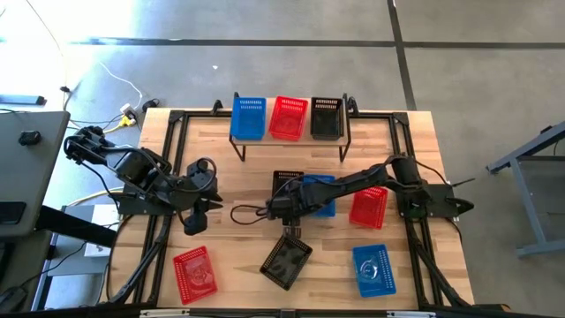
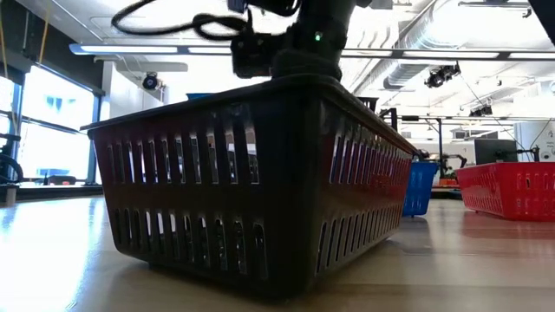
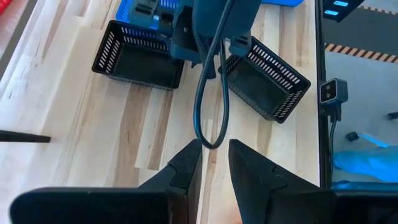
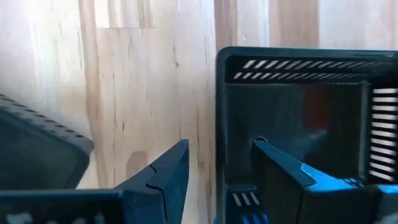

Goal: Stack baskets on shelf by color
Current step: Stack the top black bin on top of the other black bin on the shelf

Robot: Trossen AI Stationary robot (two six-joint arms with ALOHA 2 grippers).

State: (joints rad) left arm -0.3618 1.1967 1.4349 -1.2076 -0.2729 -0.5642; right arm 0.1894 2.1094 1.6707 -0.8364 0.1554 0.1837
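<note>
- Black basket (image 2: 243, 182) right up front, flat on the table (image 1: 229, 159), a bit turned.
- Right gripper (image 4: 221, 146) down over its far wall – one finger inside, one outside, part open, not yet squeezing; set that way to pinch the wall and lift, most likely.
- Left gripper (image 3: 214, 143) off to the side, only a little open, nothing in it – waiting.
- Shelf (image 1: 267, 132) at the back, with one blue (image 1: 248, 117), one red (image 1: 289, 117) and one black basket on top (image 1: 326, 117); probably the black one to aim for.
- Second black basket (image 1: 289, 184), blue basket (image 1: 325, 205) and red basket (image 1: 368, 207) between gripper and shelf – in the way, so up and over.
</note>
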